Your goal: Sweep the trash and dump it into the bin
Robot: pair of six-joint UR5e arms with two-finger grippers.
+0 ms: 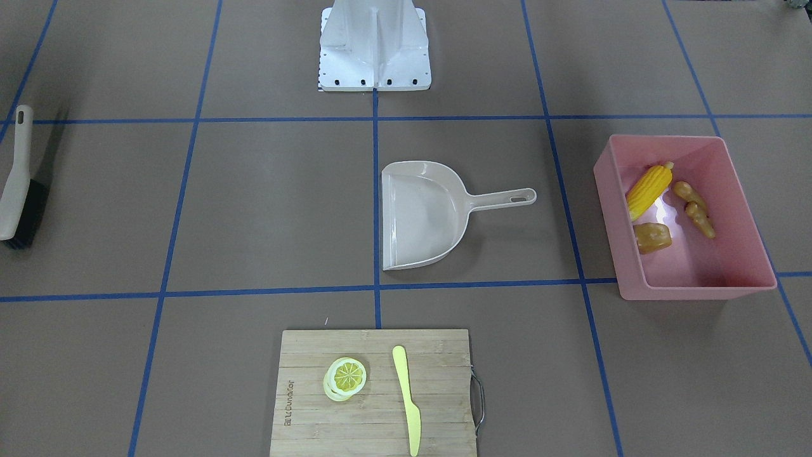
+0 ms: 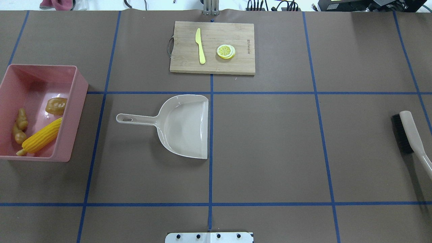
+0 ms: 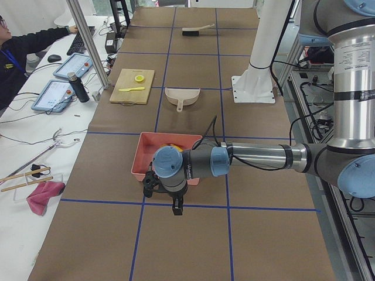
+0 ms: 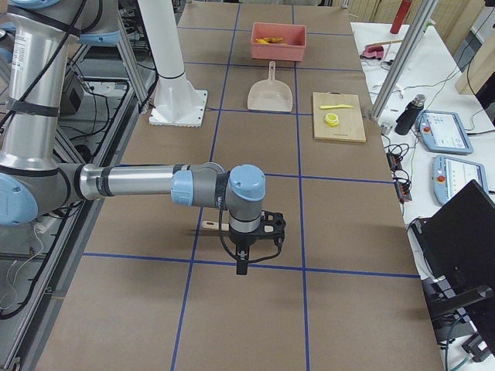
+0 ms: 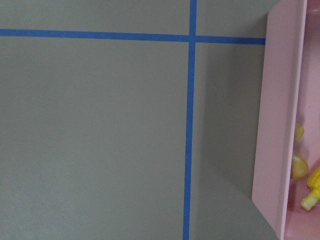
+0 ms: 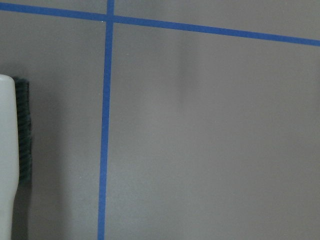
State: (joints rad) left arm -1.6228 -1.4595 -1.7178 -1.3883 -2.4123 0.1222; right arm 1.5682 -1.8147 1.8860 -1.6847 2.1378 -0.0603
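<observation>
Front view, corn cob [image 1: 648, 190], ginger root [image 1: 694, 209] and potato [image 1: 652, 238] lie in the pink bin [image 1: 698, 289]; left-end view, the left arm [image 3: 258, 157] hangs close beside it, jaws unreadable, so a careless swing could tip it; right-end view, the right arm [image 4: 139, 182], jaws unreadable too.

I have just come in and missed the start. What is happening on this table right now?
Nothing is being handled now. The corn cob, ginger root and potato all lie inside the pink bin. The dustpan lies empty mid-table, and the brush lies at the table's end. The left claw hangs beside the bin, the right claw near the brush; whether they are open, I cannot tell.
</observation>
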